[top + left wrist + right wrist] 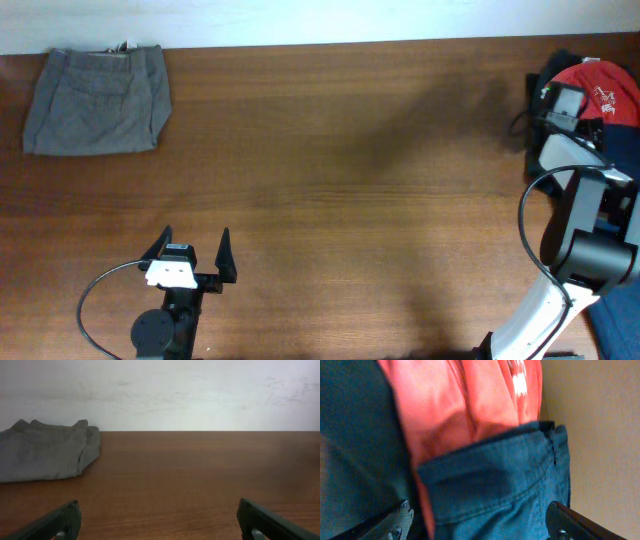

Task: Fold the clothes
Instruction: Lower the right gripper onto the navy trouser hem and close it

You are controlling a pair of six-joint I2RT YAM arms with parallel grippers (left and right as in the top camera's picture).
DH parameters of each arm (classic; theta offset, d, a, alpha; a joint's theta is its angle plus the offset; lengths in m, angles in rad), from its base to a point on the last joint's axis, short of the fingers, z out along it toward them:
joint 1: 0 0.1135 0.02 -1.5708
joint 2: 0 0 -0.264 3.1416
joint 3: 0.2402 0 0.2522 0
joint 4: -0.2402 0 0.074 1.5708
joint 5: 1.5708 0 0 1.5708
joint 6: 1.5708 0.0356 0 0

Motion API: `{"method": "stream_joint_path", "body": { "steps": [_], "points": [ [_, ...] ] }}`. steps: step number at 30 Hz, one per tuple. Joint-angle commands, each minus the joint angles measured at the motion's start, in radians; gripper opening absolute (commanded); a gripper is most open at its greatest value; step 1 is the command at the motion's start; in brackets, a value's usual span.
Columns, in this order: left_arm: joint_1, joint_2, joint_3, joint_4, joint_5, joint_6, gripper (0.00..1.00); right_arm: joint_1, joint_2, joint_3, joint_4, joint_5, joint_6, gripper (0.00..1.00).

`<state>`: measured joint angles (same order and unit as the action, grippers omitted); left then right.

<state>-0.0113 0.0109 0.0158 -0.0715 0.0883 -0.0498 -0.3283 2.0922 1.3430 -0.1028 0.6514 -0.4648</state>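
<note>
Overhead: grey shorts [97, 100] lie folded at the table's [350, 200] far-left corner. Left gripper [192, 252] sits at the near edge, fingers spread, empty. Right arm [585, 240] reaches to the red T-shirt [600, 85] at the right edge (fingers hidden here).
Left wrist: grey shorts ahead-left, well apart.
Right wrist: right gripper [480, 515] spread wide over navy shorts [500, 480], which overlap the T-shirt; can't tell if it touches.

Red T-shirt [450, 405], white print unreadable
</note>
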Motion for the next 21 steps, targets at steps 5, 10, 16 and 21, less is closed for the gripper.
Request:
{"method": "stream_joint_path", "body": {
  "steps": [5, 10, 16, 21],
  "points": [
    [-0.004, -0.006, -0.008, -0.001, -0.010, -0.003, 0.99, 0.004, 0.007, 0.015, 0.013, 0.083, 0.008, 0.91],
    [-0.004, -0.006, -0.008, -0.001, -0.010, -0.002, 0.99, -0.027, 0.008, 0.015, -0.001, 0.024, 0.008, 0.92],
    [-0.004, -0.006, -0.008, -0.001, -0.010, -0.002, 0.99, -0.026, 0.009, 0.015, -0.031, -0.042, 0.008, 0.93],
    [-0.004, -0.006, -0.008, -0.001, -0.010, -0.002, 0.99, -0.027, 0.025, 0.015, -0.041, -0.037, 0.008, 0.95]
  ]
}}
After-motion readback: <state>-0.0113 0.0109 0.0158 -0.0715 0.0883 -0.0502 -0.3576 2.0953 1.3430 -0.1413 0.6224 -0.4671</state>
